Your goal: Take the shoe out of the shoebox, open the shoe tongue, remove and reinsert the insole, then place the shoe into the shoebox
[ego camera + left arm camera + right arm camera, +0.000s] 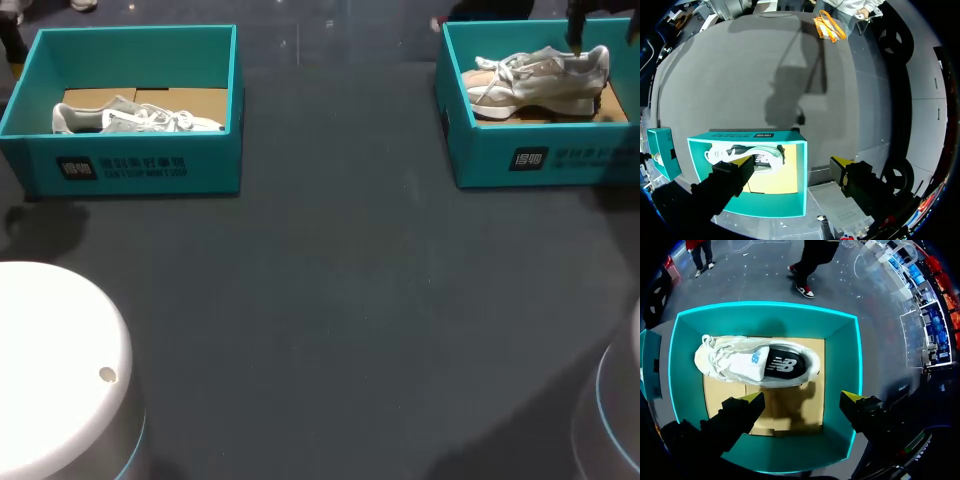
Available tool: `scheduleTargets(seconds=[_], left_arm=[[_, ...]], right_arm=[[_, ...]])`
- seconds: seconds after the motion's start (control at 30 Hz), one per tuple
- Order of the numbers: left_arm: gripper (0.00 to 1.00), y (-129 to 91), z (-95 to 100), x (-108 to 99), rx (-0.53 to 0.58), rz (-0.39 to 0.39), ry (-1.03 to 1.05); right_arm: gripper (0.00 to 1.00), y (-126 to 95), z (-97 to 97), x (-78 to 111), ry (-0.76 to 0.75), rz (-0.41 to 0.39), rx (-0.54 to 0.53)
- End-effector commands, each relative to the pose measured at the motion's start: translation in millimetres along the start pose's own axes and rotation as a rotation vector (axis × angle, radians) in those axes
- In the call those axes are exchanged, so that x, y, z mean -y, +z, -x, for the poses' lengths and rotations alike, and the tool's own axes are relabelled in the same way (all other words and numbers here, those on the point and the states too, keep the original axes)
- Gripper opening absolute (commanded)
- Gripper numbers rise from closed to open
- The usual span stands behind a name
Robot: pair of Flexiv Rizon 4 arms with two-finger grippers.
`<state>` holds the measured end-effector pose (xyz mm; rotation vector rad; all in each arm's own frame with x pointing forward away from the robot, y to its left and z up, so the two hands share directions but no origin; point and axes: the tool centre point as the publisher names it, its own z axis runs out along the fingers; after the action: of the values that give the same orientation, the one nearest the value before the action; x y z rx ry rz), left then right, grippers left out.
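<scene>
- The dark grey table (330, 300) fills most of the head view, running from the lower edge up to the two boxes.
- A white arm base (55, 365) bulges in at the lower left corner of the head view. A second arm base (615, 420) shows at the lower right edge.
- The left shoebox (140, 165), teal and without a lid, stands at the upper left of the head view. It is well apart from the right shoebox (540, 160), also teal and lidless, at the upper right.
- A grey-white shoe (130, 118) lies on the cardboard floor of the left shoebox, close to the front wall, with its toe toward the frame's right.
- A cream shoe (540, 80) with white laces lies inside the right shoebox, toe toward the frame's left and heel toward the right. In the right wrist view its dark insole (785, 364) shows through the shoe's opening.
- The left gripper (792, 162) hangs above the left shoebox with its fingers spread wide and nothing between them. One finger is over the shoe and the other is out past the box wall.
- The right gripper (802, 397) hangs above the right shoebox with its fingers released. The cream shoe lies just ahead of the yellow tips on the box floor, untouched.
</scene>
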<state>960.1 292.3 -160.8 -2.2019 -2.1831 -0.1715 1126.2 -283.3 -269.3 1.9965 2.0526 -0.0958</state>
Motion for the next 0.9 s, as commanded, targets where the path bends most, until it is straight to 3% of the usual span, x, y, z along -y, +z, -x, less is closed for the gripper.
scheduleTargets(seconds=[0.03, 0.9], left_arm=[[1.00, -0.5, -0.4, 0.2, -0.003, 0.000, 0.001], [1.00, -0.5, -0.4, 0.2, -0.003, 0.000, 0.001]], right_arm=[[1.00, 18.2, -1.7, -9.2, 0.024, -0.005, 0.023], [1.00, 62.8, 16.1, -30.8, 0.062, -0.029, 0.065]])
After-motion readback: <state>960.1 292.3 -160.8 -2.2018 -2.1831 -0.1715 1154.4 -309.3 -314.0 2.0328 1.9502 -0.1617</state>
